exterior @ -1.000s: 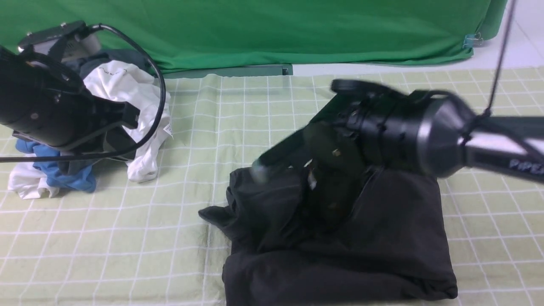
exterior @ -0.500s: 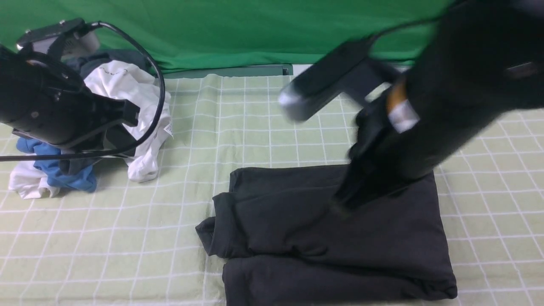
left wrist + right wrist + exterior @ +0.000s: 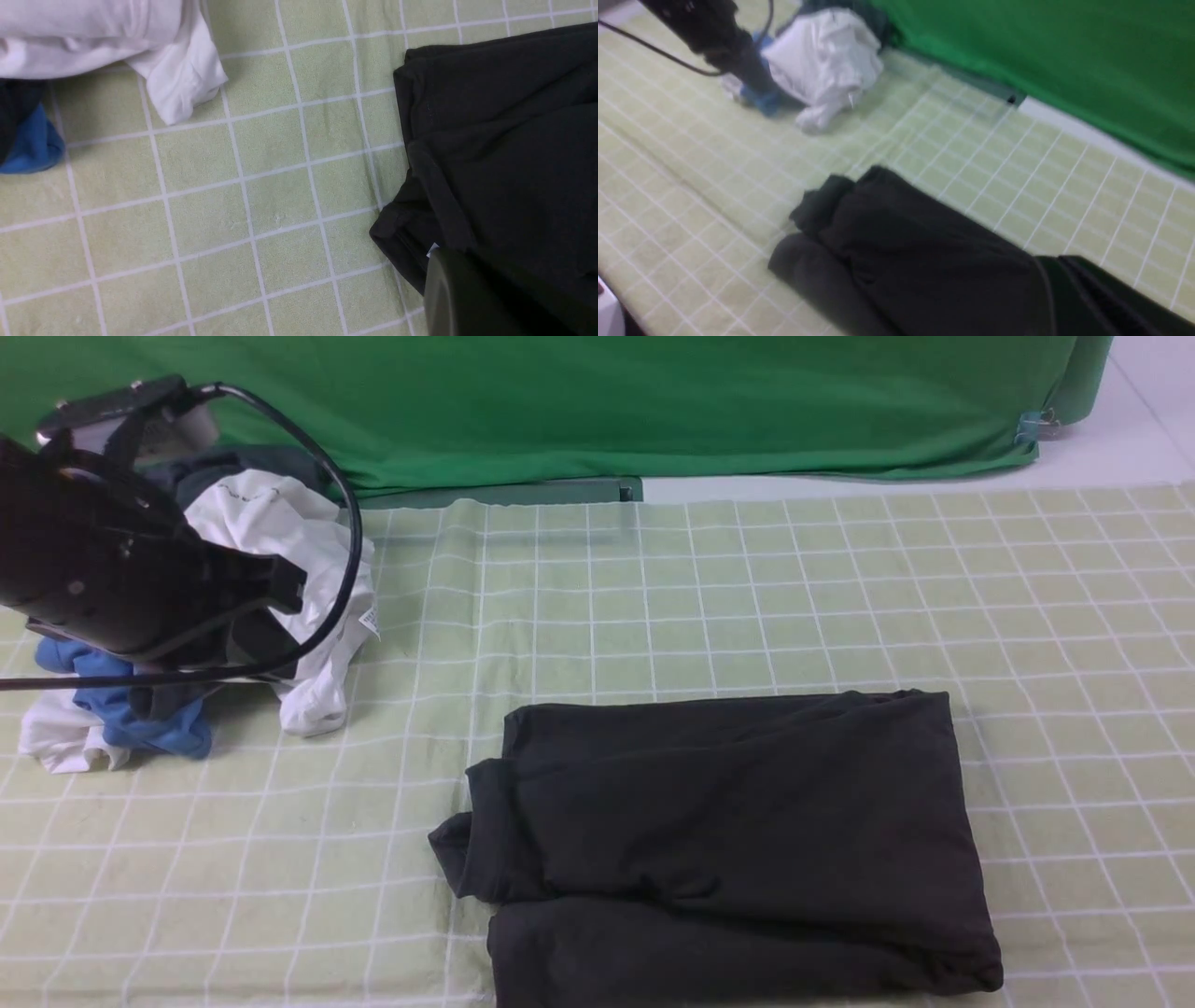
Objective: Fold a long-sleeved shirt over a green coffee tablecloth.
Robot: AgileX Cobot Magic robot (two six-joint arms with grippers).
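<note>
Tablecloth [image 3: 747, 588] first, biggest thing: one pale green checked cloth over the whole worktop, cut off at every frame edge but the top. One plain green backdrop [image 3: 597, 401] behind it. One black long-sleeved shirt [image 3: 738, 840] lies folded into a rough rectangle on the cloth, front-center-right, near edge clipped; sleeves and any print are tucked out of sight. Far left: one white garment [image 3: 299, 569] and one blue garment [image 3: 131, 719], partly blocked by the left arm [image 3: 103, 569]. Left pincer [image 3: 472, 298] is just a dark blur in its wrist cam, right pincer isn't visible in front view; both closed, gripping nothing afaict.
</note>
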